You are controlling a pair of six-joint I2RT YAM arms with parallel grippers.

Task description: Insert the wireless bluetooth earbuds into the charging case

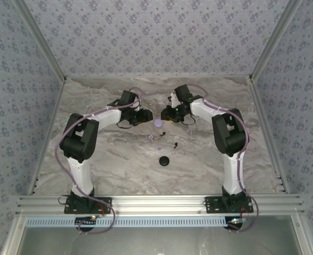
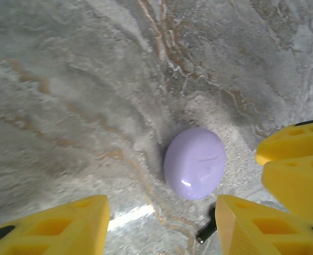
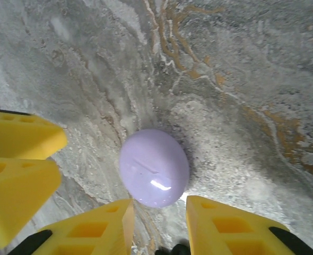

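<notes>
The lavender charging case (image 1: 158,123) lies shut on the marble table (image 1: 103,164), at about 12 o'clock from the table's middle. The 2 arms meet over it. The left gripper (image 1: 147,118) is at its 10 o'clock and the right gripper (image 1: 166,113) at its 2 o'clock.

In the left wrist view the left gripper (image 2: 156,228) stands wide open with nothing between its yellow fingers (image 2: 55,226). The case (image 2: 194,163) lies just ahead of them at 1 o'clock.

In the right wrist view the right gripper (image 3: 159,228) is parted more narrowly and holds nothing. The case (image 3: 154,167) sits at 12 o'clock, its near edge just at the fingertips.

A black earbud (image 1: 175,144) lies loose at the case's 5 o'clock, and a black disc (image 1: 164,161) lies further out at 6 o'clock.
</notes>
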